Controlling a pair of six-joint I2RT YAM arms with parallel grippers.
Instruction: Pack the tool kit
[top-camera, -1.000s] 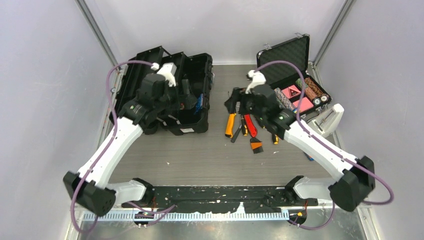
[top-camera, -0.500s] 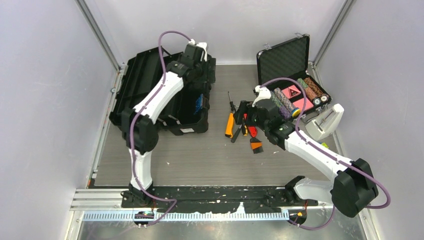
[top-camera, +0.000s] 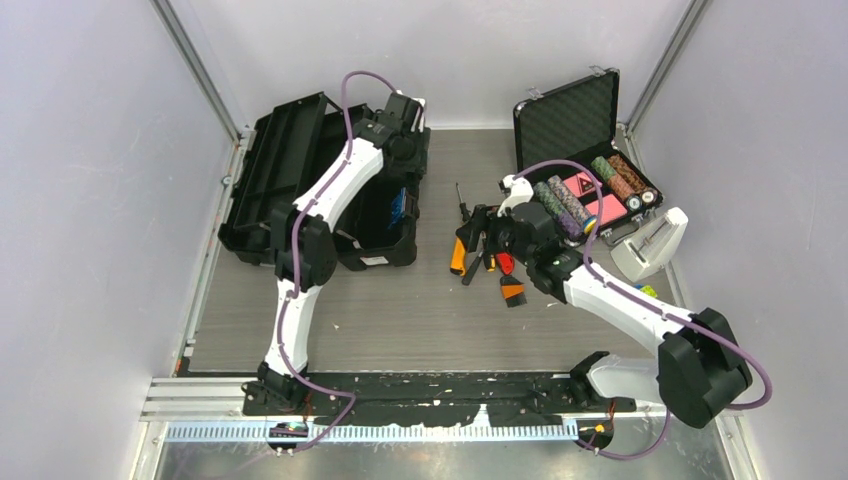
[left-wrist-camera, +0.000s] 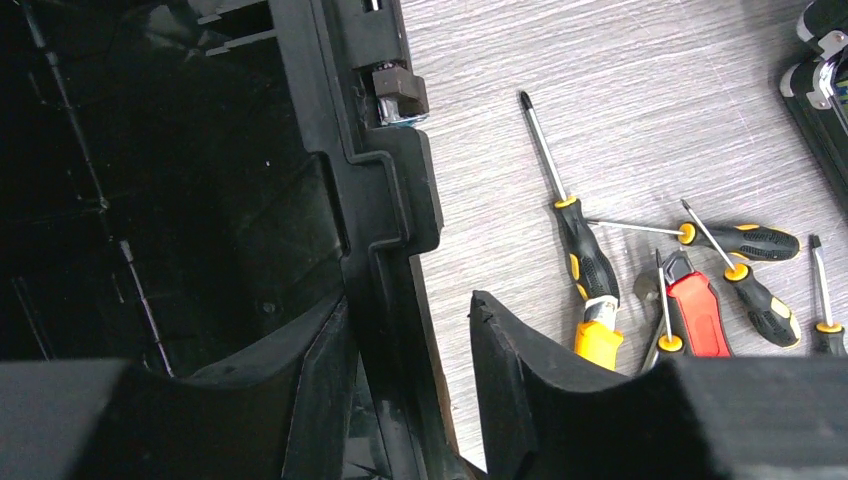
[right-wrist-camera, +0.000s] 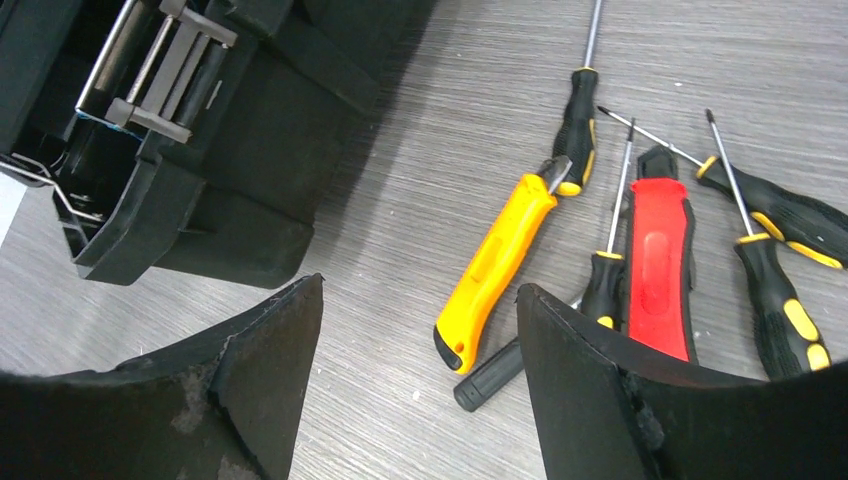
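The black toolbox (top-camera: 375, 250) stands open at the left, its lid laid back. My left gripper (top-camera: 410, 112) is open at the box's far right corner. In the left wrist view my left gripper (left-wrist-camera: 408, 298) straddles the box's right wall (left-wrist-camera: 390, 200), one finger inside and one outside, with a gap showing. The hand tools lie in a pile right of the box: a yellow knife (right-wrist-camera: 495, 270), a red tool (right-wrist-camera: 660, 270) and yellow/black screwdrivers (right-wrist-camera: 780, 310). My right gripper (right-wrist-camera: 420, 283) is open and empty well above the table beside the knife, and shows over the pile in the top view (top-camera: 477, 232).
An open foam-lined case of poker chips (top-camera: 600, 170) stands at the back right. A white holder (top-camera: 650, 245) sits in front of it. A small orange and black piece (top-camera: 513, 293) lies near the pile. One long screwdriver (left-wrist-camera: 580, 240) lies apart from the pile, towards the toolbox.
My left arm has stretched out from over the toolbox's middle to its far right corner. My right gripper has dropped a little lower and nearer over the tool pile.
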